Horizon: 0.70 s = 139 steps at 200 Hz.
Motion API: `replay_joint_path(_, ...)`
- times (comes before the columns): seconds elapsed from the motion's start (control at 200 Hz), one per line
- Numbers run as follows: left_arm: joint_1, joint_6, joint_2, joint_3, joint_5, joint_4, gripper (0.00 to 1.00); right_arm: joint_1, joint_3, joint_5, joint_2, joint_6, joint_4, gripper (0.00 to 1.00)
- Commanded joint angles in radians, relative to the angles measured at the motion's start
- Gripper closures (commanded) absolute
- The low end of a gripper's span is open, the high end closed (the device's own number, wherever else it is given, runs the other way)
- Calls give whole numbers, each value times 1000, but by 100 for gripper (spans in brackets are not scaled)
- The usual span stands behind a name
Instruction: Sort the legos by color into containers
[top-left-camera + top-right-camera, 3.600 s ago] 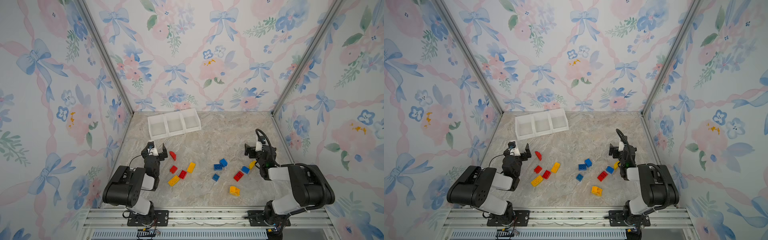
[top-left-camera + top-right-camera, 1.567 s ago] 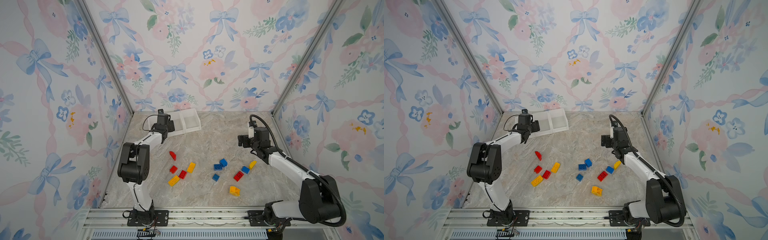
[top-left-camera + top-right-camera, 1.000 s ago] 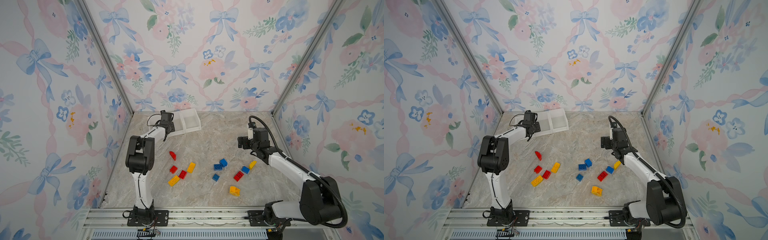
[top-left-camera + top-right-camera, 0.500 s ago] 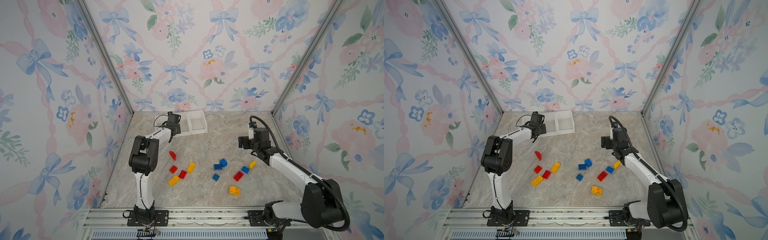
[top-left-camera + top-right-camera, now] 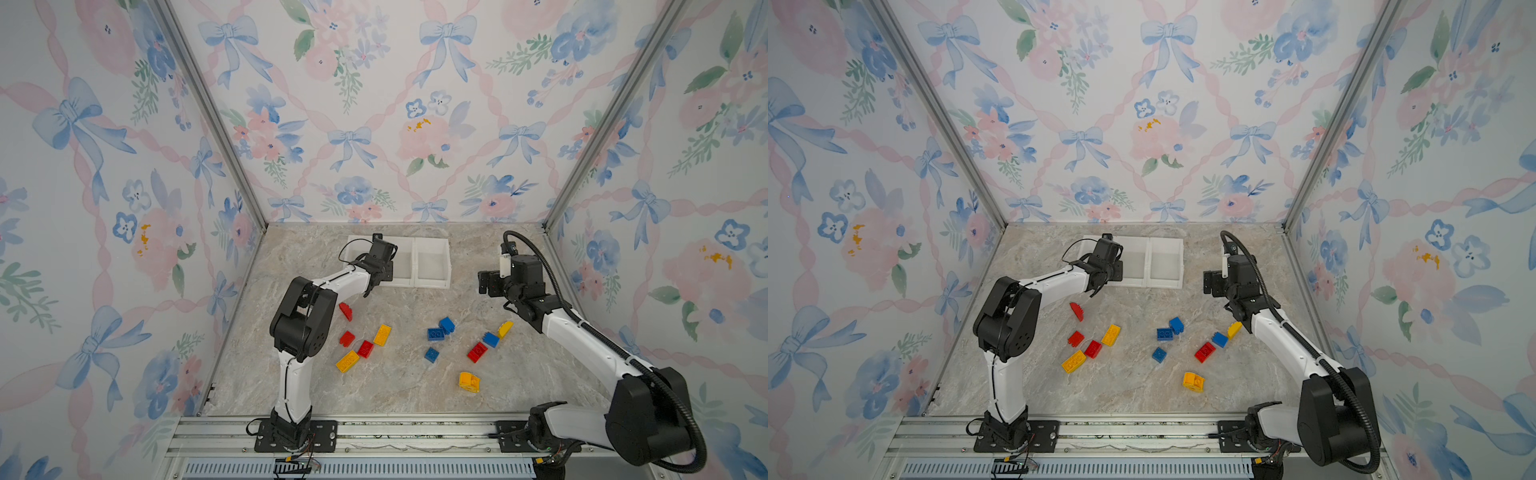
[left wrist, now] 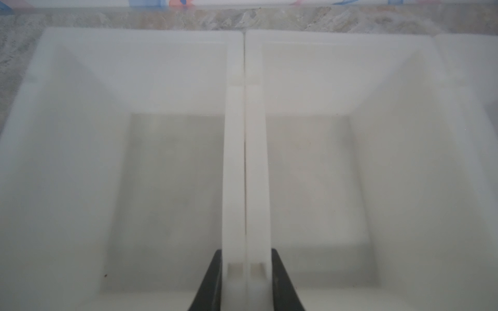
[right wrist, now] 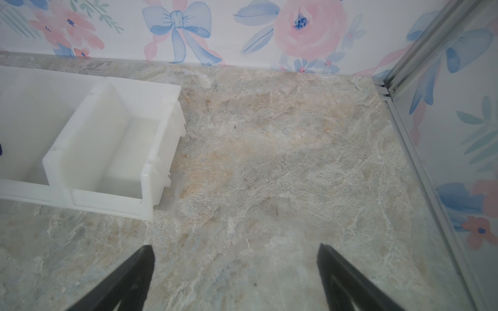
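**A:** We start at the left gripper point(image 6: 246, 269). Its black fingers point(image 6: 210, 285) are pinched tight on the double wall point(image 6: 246, 161) where two of the containers point(image 5: 432, 243) meet, one finger down inside each bin.

**B:** So there's no brick in hand. We read this as set-up, not sorting: the arm has the white row by its wall, at the back of the table point(image 5: 415, 395), to place it.

**A:** Across from it, the right gripper point(image 7: 234, 255) hangs with its jaws spread wide over bare marble. It's just beside the end bin and holds nothing.

**B:** Both bins under the left wrist camera look empty to us. So does the end one in the right wrist view.

**A:** The legos point(image 5: 435, 333) all lie loose nearer the arm bases, well apart from the containers. Reds and yellows are on the left. Blues, one red and two yellows are on the right.

**B:** Next, we reckon, the left gripper has to settle the row flat. Then it opens and lifts straight up, so neither finger snags that wall.

**A:** Then comes a first pick. The red brick point(image 5: 345, 311) lies nearest the bins on that arm's side.

**B:** It seems tipped on its edge, so we'd want the jaws squared to its flat faces before they close.
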Motion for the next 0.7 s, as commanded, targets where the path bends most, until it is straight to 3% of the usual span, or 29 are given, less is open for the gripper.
replay_joint_path(0.0,-38,-60,9,-28,58,-70,82,9,-18,14,-35,12,-34,3)
replay_joint_path(0.42,-134,-81,0,-48,66,-93,81,8,-46,37,-108,25,-85,3)
replay_joint_path(0.69,-142,-92,-23,-44,62,-92,58,-6,-33,51,-139,75,-180,3)
